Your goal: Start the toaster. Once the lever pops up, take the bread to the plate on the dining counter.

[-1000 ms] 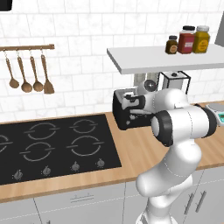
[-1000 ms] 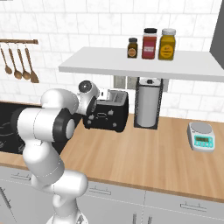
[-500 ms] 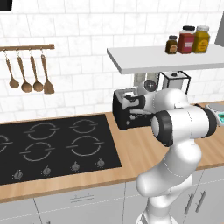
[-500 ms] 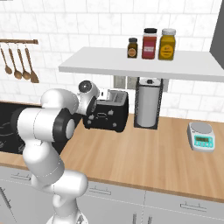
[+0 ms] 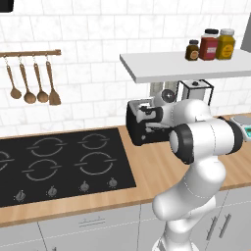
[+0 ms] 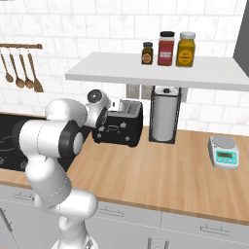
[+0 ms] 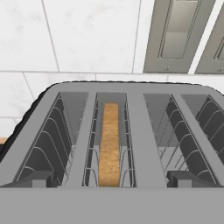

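Observation:
The black toaster stands on the wood worktop against the tiled wall, under the shelf. My gripper hovers just above its silvery top, pointing down into the slots. In the hand view the bread stands on edge deep in the toaster's second slot from the left, its tan top edge showing. My gripper is open, with its fingertips wide apart on either side of the slots and nothing between them. The plate and the dining counter are out of view.
A black-framed white cylinder stands right of the toaster. A small scale sits further right. The shelf with three jars hangs close overhead. A black hob lies to the left, with utensils hanging on the wall.

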You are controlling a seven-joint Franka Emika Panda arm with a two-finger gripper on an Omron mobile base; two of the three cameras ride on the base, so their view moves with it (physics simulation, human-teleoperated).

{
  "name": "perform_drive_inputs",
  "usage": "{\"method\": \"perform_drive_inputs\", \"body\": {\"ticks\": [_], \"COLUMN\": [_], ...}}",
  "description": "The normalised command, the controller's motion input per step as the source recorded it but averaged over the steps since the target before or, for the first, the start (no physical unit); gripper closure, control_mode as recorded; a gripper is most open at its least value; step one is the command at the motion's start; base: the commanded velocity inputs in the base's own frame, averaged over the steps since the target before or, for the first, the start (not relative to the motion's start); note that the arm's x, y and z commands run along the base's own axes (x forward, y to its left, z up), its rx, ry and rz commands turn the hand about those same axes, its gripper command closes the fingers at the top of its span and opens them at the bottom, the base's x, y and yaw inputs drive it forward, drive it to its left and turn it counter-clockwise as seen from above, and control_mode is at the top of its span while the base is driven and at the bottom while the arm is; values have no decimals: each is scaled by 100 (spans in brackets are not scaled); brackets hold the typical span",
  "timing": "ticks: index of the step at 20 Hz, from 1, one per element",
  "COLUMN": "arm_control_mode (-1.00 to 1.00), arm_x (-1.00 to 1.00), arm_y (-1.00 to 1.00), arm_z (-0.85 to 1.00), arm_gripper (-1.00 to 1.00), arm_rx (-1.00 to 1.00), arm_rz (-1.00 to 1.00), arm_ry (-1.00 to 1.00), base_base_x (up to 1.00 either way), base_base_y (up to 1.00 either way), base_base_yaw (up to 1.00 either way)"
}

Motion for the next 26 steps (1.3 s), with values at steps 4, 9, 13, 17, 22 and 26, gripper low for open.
{"method": "perform_drive_inputs", "body": {"ticks": [4, 9, 13, 17, 22, 26], "arm_control_mode": [-100, -100, -100, -100, -100, -100], "arm_x": [0, 0, 0, 0, 0, 0], "arm_y": [0, 0, 0, 0, 0, 0], "arm_z": [0, 0, 0, 0, 0, 0], "arm_gripper": [-100, -100, -100, -100, -100, -100], "arm_rx": [0, 0, 0, 0, 0, 0], "arm_rz": [0, 0, 0, 0, 0, 0], "arm_ry": [0, 0, 0, 0, 0, 0], "base_base_x": [0, 0, 0, 0, 0, 0], "base_base_y": [0, 0, 0, 0, 0, 0], "base_base_yaw": [0, 0, 0, 0, 0, 0]}}
